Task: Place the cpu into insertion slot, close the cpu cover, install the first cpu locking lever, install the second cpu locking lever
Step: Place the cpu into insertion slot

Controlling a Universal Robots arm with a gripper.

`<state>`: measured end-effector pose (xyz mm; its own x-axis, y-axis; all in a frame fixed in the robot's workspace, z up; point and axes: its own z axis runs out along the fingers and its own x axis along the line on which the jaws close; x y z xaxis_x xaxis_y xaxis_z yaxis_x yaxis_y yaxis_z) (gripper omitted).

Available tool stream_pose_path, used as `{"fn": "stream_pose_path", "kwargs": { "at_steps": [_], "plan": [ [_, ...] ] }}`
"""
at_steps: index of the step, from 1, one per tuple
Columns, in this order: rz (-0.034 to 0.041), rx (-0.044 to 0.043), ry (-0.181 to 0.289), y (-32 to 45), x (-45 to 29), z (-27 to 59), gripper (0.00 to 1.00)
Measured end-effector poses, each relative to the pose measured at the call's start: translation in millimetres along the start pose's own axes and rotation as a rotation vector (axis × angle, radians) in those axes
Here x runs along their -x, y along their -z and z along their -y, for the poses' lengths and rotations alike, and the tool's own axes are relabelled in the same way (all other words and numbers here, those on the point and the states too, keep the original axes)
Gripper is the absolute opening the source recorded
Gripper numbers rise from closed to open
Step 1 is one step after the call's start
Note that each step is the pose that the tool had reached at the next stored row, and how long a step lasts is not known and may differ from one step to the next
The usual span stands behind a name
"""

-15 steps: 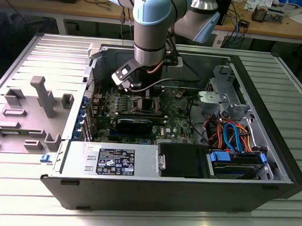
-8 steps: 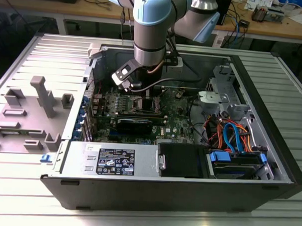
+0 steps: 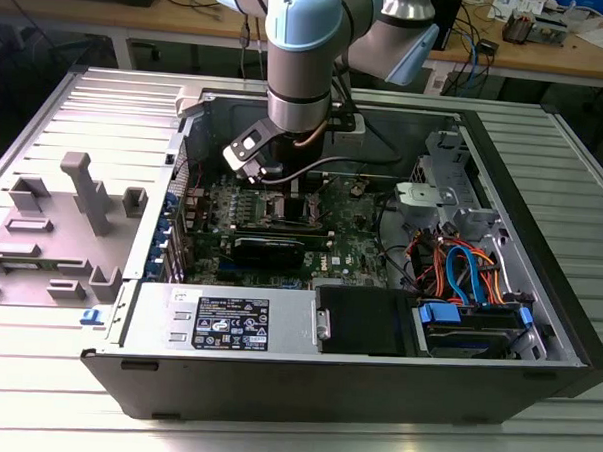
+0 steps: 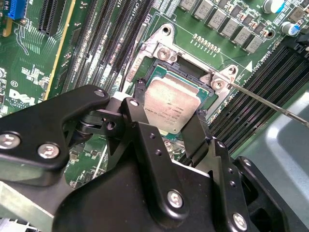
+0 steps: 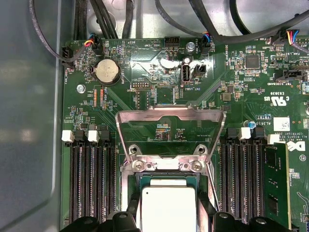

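1. The step in hand is the first one: putting the cpu (image 4: 166,99) into the insertion slot (image 4: 190,77).
2. The hand (image 4: 170,107) is clamped on the cpu. One black finger presses on each of two opposite edges.
3. The cpu sits right over the slot, inside its silver rim. This is on the green board (image 3: 350,250) inside the open computer case (image 3: 543,197). The arm (image 3: 298,76) reaches down into the case. I cannot tell if the cpu is all the way down or just above its seat.
4. In the first wrist view the cpu cover (image 5: 171,115) stands up open at one side of the slot. In the second wrist view a thin metal lever (image 4: 270,104) sticks out free. So the cover is not closed and nothing is locked yet.
5. The cpu lies flat with its shiny grey top facing up. It is almost square, so it has no real long side. Its edges run straight along the slot's rim and along the long black memory slots (image 5: 91,183).
6. I think this step needs a gentle touch. The cpu must go down flat, with its corners matched to the slot. A tilt or a hard push could hurt the slot.
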<state>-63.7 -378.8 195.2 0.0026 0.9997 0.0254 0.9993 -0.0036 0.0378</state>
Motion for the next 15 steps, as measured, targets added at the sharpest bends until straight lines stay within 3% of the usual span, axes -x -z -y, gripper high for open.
{"fn": "stream_pose_path", "kwargs": {
  "at_steps": [11, 13, 15],
  "plan": [
    [-0.0002, 0.0001, 0.0, -0.2, 0.0, 0.0, 0.54],
    [-0.0008, 0.0007, 0.0, -0.5, -0.2, -0.1, 0.61],
    [-0.0005, 0.0003, 0.0, -0.4, -0.1, 0.0, 0.61]
  ]
}}
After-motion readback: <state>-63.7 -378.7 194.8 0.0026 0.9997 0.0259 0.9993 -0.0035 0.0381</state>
